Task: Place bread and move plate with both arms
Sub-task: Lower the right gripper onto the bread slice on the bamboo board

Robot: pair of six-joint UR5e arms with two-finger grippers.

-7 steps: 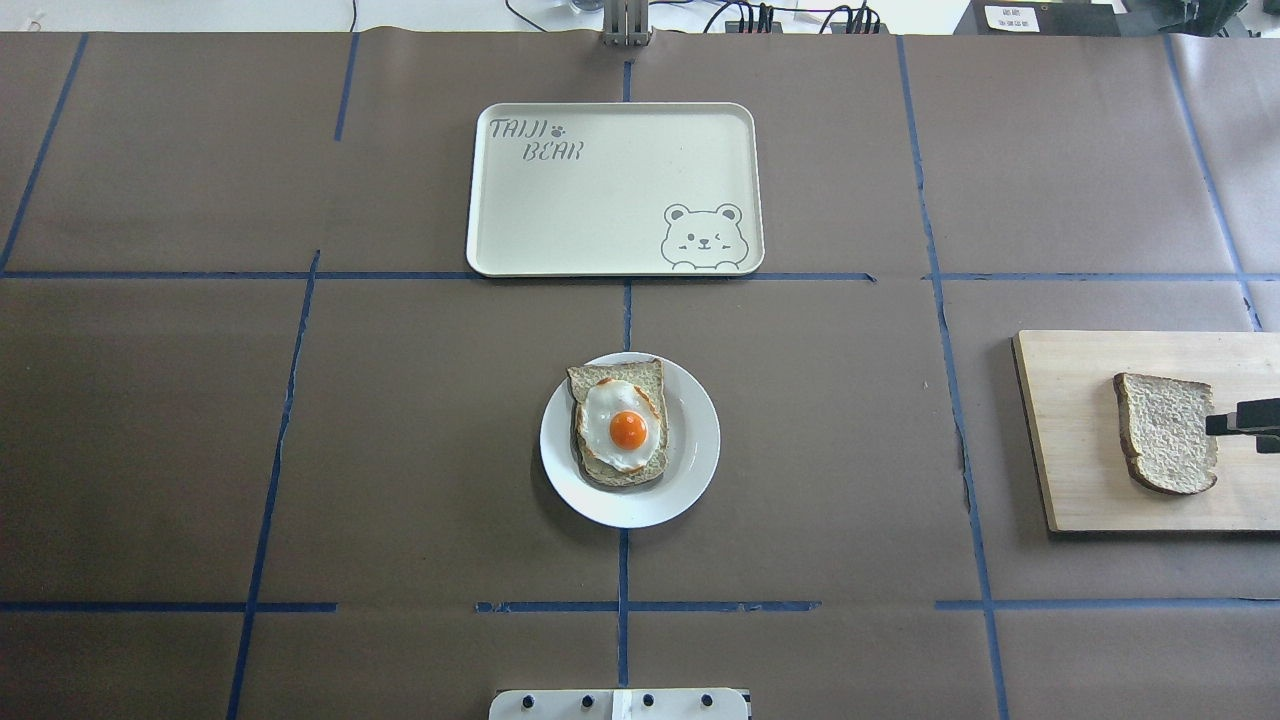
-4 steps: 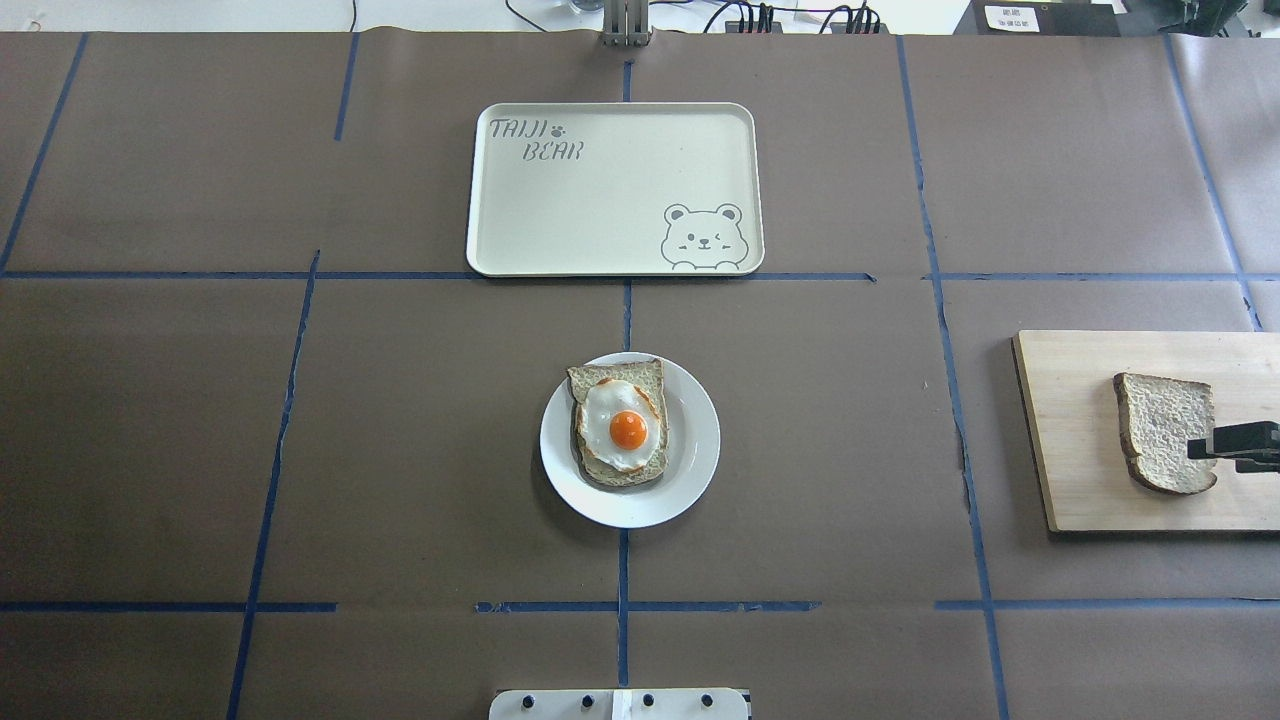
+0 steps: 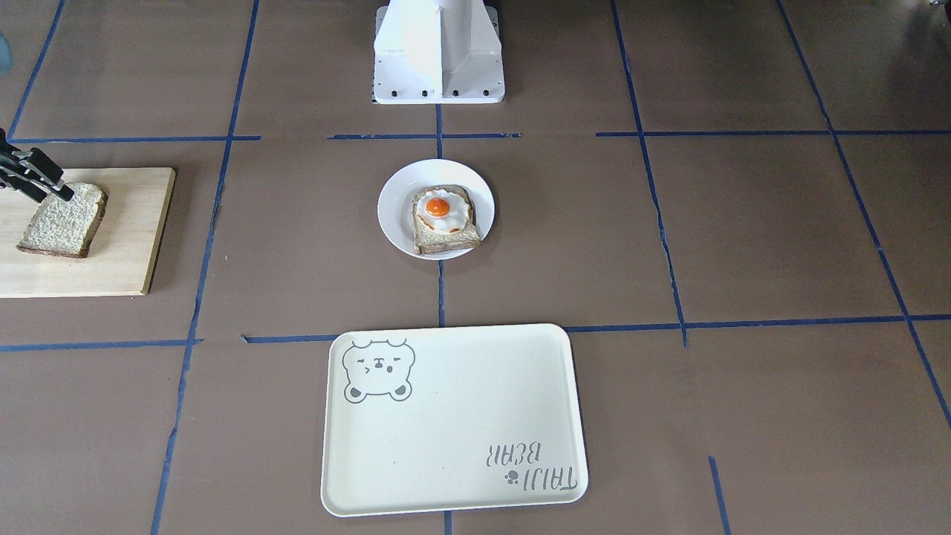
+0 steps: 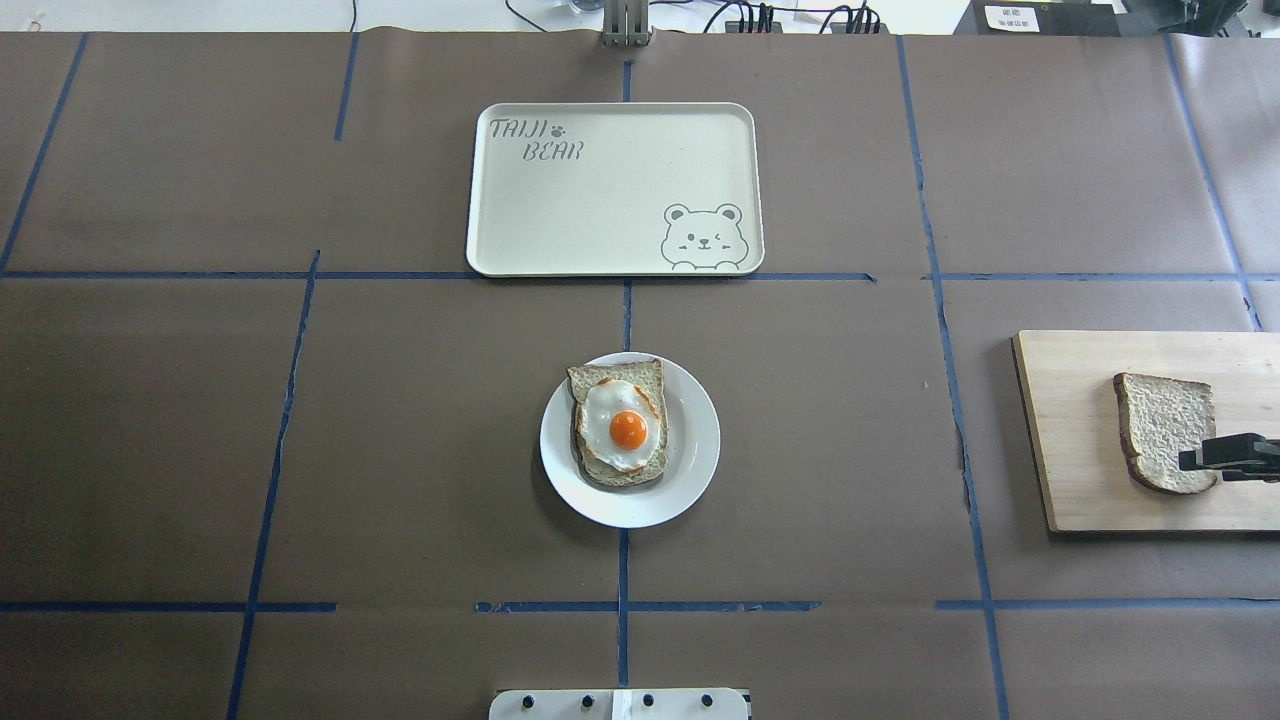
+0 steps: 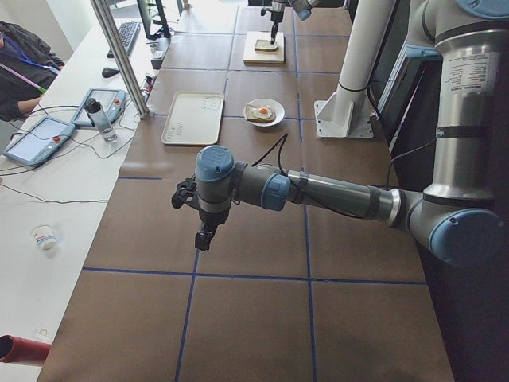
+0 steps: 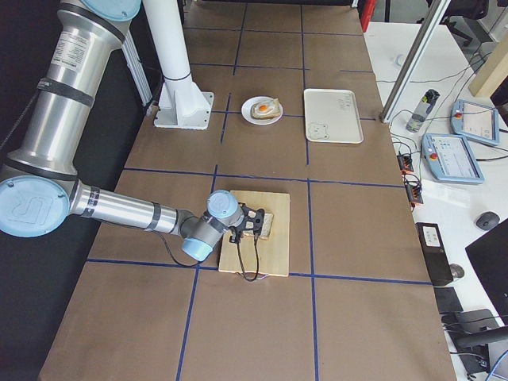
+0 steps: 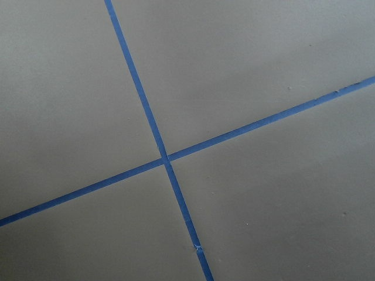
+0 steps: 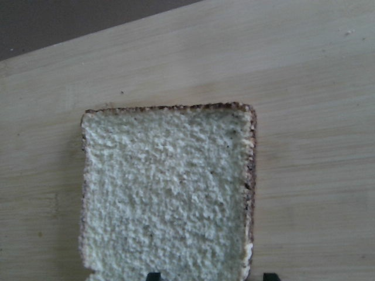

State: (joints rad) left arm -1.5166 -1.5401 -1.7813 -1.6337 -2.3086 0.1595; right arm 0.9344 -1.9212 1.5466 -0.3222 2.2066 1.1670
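The bread (image 4: 1160, 425) lies flat on a wooden board (image 4: 1075, 480), at 3 o'clock from the plate (image 4: 695, 455); the right gripper (image 4: 1190, 460), mostly cut off at the frame edge, is over its 4 o'clock corner, fingers apart; the left gripper (image 5: 204, 237) is too small to tell its fingers' spacing.
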